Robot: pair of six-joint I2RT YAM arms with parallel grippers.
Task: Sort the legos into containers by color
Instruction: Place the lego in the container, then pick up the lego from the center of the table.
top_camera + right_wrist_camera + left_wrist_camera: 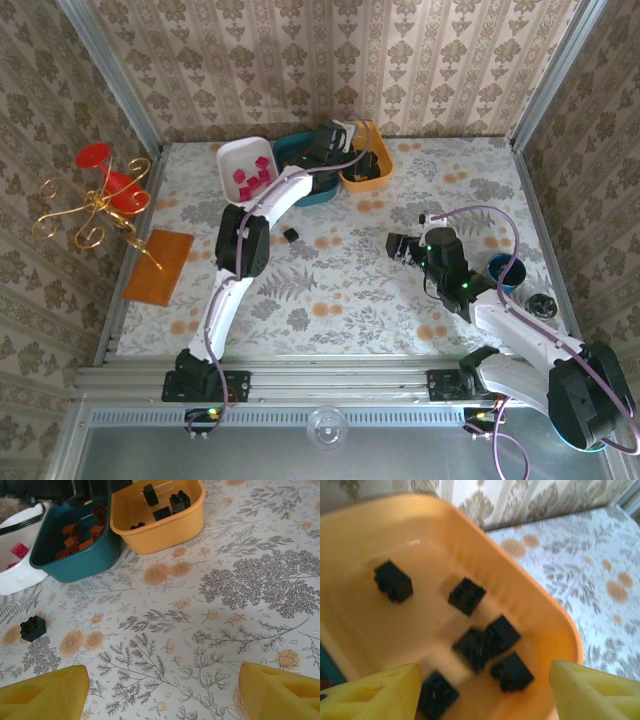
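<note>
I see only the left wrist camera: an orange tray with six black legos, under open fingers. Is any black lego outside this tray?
Observer: Yes. One black lego lies on the table, on the near side of the teal tray and apart from it.
Operator: Where is the other arm?
Observer: The right gripper hangs over the table to the right of that lego, open and with nothing between its fingers.
Operator: What does the teal tray hold?
Observer: It holds orange-red legos, several of them.
</note>
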